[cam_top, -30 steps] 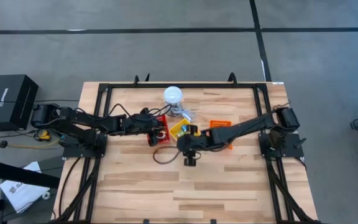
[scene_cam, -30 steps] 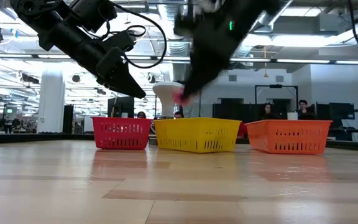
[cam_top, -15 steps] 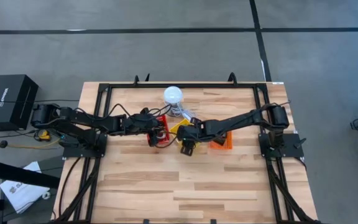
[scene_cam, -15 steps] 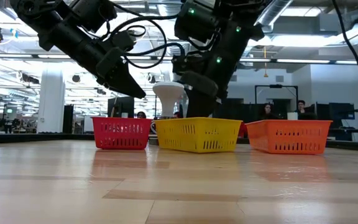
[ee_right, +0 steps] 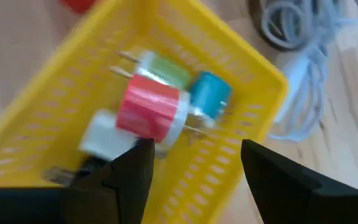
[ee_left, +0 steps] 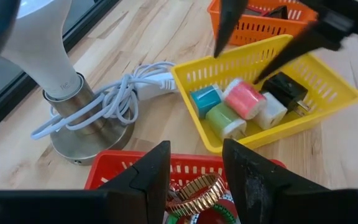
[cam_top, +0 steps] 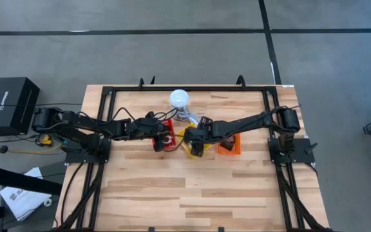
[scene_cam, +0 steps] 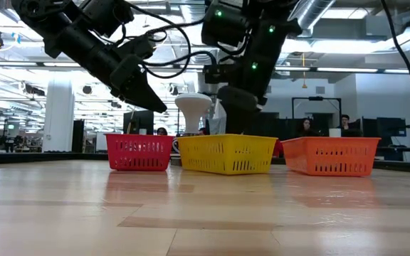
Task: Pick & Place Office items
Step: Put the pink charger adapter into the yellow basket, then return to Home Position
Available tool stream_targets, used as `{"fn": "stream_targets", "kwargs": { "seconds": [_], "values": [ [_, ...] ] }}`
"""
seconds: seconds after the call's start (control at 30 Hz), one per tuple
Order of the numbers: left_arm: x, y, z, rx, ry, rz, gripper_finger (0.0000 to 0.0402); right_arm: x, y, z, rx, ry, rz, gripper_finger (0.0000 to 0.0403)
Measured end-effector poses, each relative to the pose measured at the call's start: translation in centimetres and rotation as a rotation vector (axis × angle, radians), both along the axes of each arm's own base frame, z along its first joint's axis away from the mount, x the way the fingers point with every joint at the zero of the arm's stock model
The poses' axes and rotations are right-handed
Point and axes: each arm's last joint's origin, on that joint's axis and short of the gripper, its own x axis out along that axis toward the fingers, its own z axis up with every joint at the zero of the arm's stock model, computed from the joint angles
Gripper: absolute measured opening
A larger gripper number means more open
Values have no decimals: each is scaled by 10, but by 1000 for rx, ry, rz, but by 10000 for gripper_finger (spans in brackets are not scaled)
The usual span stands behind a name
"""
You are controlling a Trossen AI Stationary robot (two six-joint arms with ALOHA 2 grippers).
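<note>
Right hand [cam_top: 196,143], fingers apart, hovers over the yellow tray [ee_right: 185,112]; below it lie pink plug [ee_right: 151,109], green plug [ee_left: 225,120], blue plug [ee_right: 210,93]. Left hand [ee_left: 194,186], fingers apart, hangs above the red tray [ee_left: 114,174].

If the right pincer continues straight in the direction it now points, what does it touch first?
Probably the pink plug in the yellow tray. The open right pincer hangs above the tray, and the plug lies between its fingers' line. Depth is unclear, so the white piece beside it is possible.
</note>
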Motion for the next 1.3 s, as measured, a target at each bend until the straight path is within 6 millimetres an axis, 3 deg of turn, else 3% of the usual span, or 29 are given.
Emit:
{"fn": "stream_targets", "kwargs": {
  "seconds": [0.13,0.33,0.5,0.67,0.87,1.03,1.13,1.3],
  "values": [
    [0,0,0,0,-1,0,140,3,-7,7,8,-6,-27,226],
    [0,0,0,0,0,0,140,2,-2,24,8,65,-7,221],
    [-2,-5,4,-18,-18,-44,140,0,18,53,3,90,46,219],
    [-12,-15,31,-15,-143,-96,140,-10,45,87,-45,26,207,219],
    [-35,-29,70,-15,-334,-162,123,-44,60,136,-143,-71,244,219],
    [-50,-36,78,3,-390,-210,102,-79,65,167,-139,-167,271,217],
    [-60,-38,79,55,-406,-240,92,-104,64,165,-119,-234,265,213],
    [-84,-36,78,95,-471,-254,80,-156,55,141,-65,-331,214,204]
  ]
}}
